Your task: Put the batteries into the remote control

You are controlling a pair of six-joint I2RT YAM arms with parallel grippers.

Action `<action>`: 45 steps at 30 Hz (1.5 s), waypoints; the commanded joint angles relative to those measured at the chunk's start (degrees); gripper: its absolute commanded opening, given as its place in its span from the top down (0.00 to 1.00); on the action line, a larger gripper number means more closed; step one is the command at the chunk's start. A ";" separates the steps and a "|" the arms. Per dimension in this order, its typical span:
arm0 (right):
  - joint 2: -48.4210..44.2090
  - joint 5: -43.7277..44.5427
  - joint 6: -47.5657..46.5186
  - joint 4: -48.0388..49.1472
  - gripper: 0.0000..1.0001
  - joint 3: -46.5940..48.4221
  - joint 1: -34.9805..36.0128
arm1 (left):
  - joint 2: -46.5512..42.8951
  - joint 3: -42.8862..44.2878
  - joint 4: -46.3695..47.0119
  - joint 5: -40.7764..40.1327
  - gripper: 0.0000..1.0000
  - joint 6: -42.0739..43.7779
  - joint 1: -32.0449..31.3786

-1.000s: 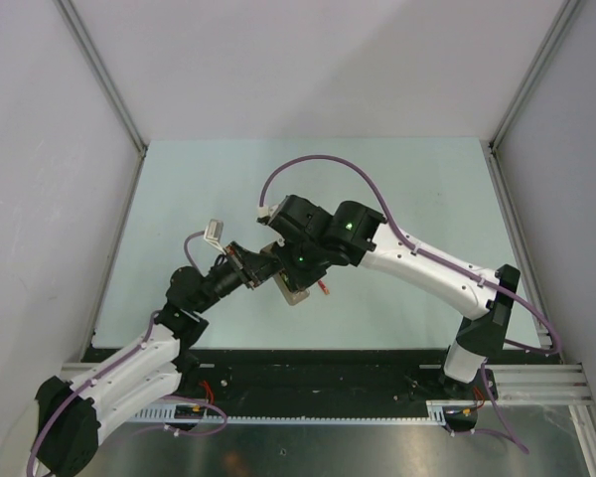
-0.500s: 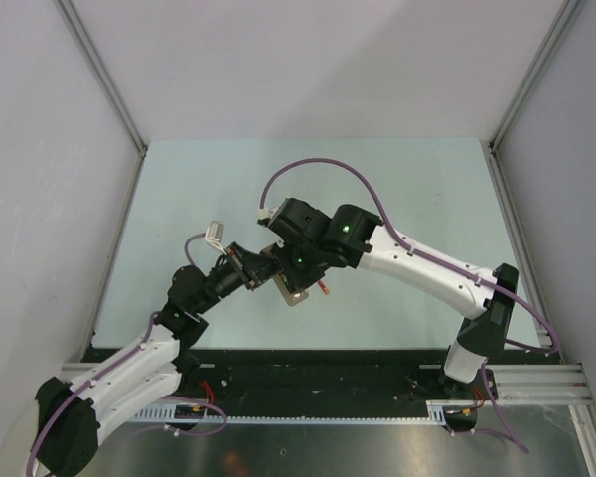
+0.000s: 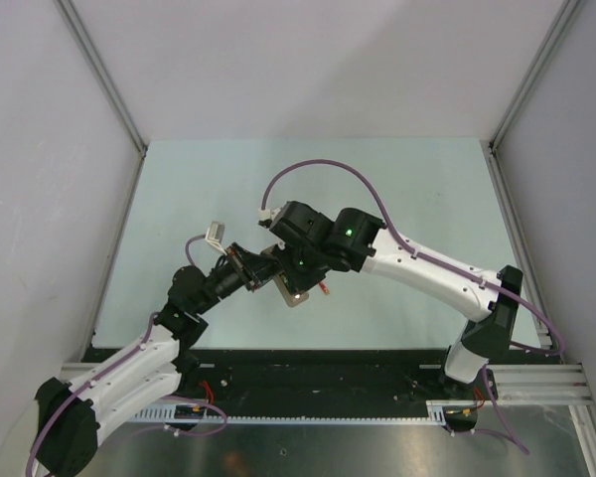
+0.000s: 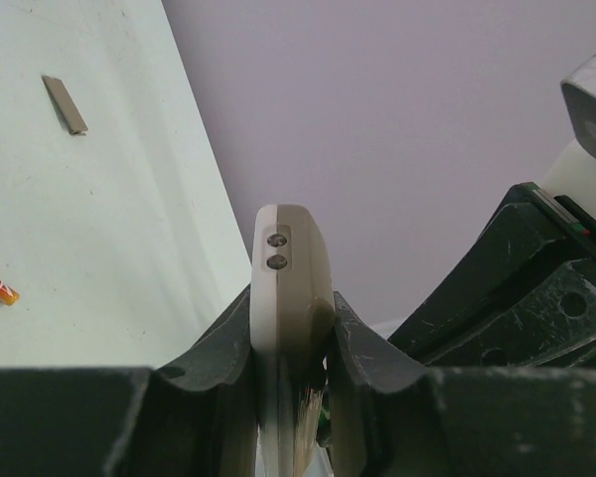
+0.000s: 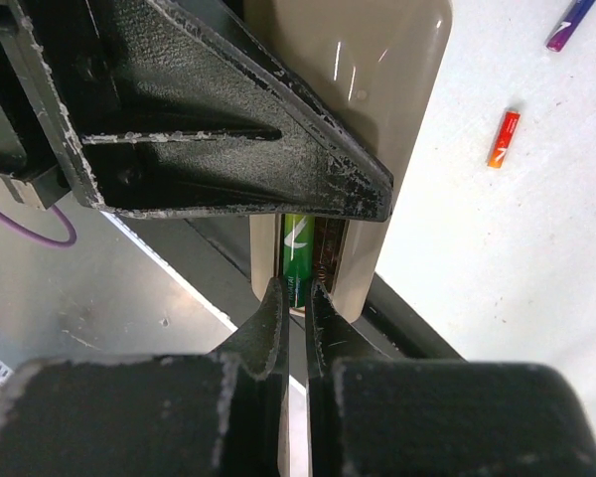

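your left gripper point(image 4: 291, 328) pinches the remote control point(image 4: 290, 260) edge-on, one finger on each flat face, at the centre of the left wrist view. in the right wrist view the remote's pale back faces the camera and the green battery point(image 5: 298, 248) lies in the open compartment, mid-frame. your right gripper point(image 5: 296, 298) has its fingers pressed together around nothing, tips right at the battery's near end; you can't tell whether they touch it. the red battery point(image 5: 504, 137) lies loose on the table point(image 5: 497, 278), right of centre. the dark blue battery point(image 5: 571, 22) is in the top right corner. the grey cover piece point(image 4: 65, 104) lies flat, upper left of the left wrist view.
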 commanded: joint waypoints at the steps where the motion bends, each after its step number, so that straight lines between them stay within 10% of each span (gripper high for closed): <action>1: -0.27 3.15 -1.28 6.00 1.00 -1.20 0.27 | -0.88 3.51 9.09 4.93 1.00 -6.70 -1.39; 45: -5.01 -14.69 12.17 21.03 1.00 -10.69 -3.95 | -4.13 1.49 11.47 0.19 1.00 -3.10 -3.85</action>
